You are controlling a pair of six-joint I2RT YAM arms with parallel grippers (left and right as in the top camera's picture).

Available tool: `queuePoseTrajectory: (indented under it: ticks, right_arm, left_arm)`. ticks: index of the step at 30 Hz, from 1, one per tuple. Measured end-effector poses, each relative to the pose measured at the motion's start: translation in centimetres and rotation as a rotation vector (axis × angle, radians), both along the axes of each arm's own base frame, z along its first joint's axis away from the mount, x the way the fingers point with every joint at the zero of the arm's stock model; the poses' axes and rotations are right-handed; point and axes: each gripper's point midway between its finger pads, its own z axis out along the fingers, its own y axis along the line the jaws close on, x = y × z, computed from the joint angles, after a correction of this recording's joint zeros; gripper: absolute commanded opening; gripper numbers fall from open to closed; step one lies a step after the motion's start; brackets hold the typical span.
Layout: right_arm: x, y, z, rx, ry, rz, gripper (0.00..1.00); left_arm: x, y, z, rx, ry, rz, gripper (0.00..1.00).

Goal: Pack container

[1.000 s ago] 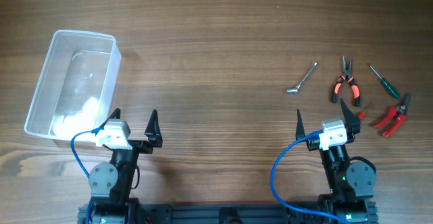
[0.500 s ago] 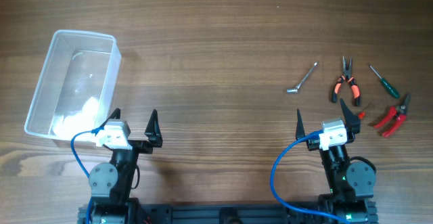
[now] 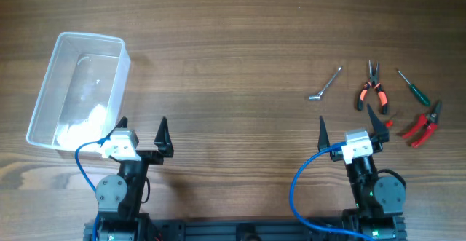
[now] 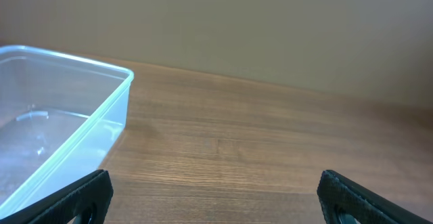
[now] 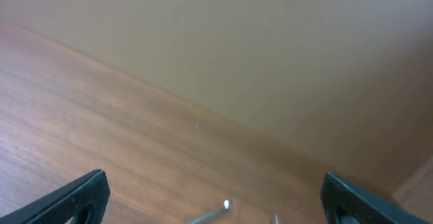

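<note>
The clear plastic container lies at the far left of the table, light glaring in its near end; its rim also shows in the left wrist view. At the right lie a silver L-shaped wrench, orange-handled pliers, a green screwdriver and red-handled cutters. The wrench tip shows in the right wrist view. My left gripper is open and empty, just right of the container's near corner. My right gripper is open and empty, near of the wrench and pliers.
The wooden table spreads between the container and the tools. Both arm bases stand at the near edge with blue cables. A plain wall rises beyond the far edge.
</note>
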Motion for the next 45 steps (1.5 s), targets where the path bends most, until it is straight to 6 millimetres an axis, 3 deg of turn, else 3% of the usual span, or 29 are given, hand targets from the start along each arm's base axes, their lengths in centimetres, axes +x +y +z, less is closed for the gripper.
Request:
queuePoseTrajectory:
  ticks: [4,7,10,11,12,17,22,25,29,33,37,40,45]
  right_arm:
    - [-0.4,0.4,2.9,0.213,-0.073,0.045,1.00]
    - [-0.2,0.3,3.1,0.426,-0.018,0.056,1.00]
    - [0.8,0.5,3.7,0.524,0.079,0.057,1.00]
    - [1.5,0.8,4.0,0.543,0.135,0.060,1.00]
    - [2.2,1.1,4.4,0.552,0.186,0.062,1.00]
    - [6.2,3.4,4.3,0.562,0.554,0.083,1.00]
    - [9.2,4.5,4.6,0.576,0.842,0.051,1.00]
    - [10.2,5.3,4.8,0.588,0.893,0.087,1.00]
    - [9.9,5.8,2.9,0.600,0.984,0.092,1.00]
    - [9.3,4.5,1.2,0.572,1.069,-0.020,1.00]
    - [9.8,3.2,0.8,0.508,1.089,-0.095,1.00]
    - [10.0,2.8,0.3,0.469,1.106,-0.111,1.00]
    - [10.1,3.3,-1.8,0.421,1.173,-0.071,1.00]
  left_arm:
    - [0.0,0.4,0.2,-0.080,0.014,0.032,0.99]
    - [0.0,1.5,3.3,-0.116,0.009,0.096,1.00]
    - [0.6,2.7,8.6,-0.126,0.027,0.171,1.00]
    - [0.7,2.8,8.9,-0.127,0.039,0.177,1.00]
    - [1.4,4.1,9.5,-0.117,0.156,0.267,1.00]
    - [1.9,7.4,8.3,-0.071,0.611,0.488,1.00]
    - [1.0,8.1,9.2,-0.100,1.000,0.522,1.00]
    - [1.8,8.5,9.9,-0.169,1.036,0.517,1.00]
    - [1.5,9.0,9.4,-0.283,1.063,0.523,1.00]
    - [0.6,11.5,9.3,-0.433,1.046,0.652,1.00]
    - [-0.6,14.9,9.0,-0.604,0.999,0.833,1.00]
    - [-1.3,17.0,7.7,-0.691,0.996,0.932,1.00]
    - [-0.6,18.9,3.4,-0.736,1.053,0.994,1.00]
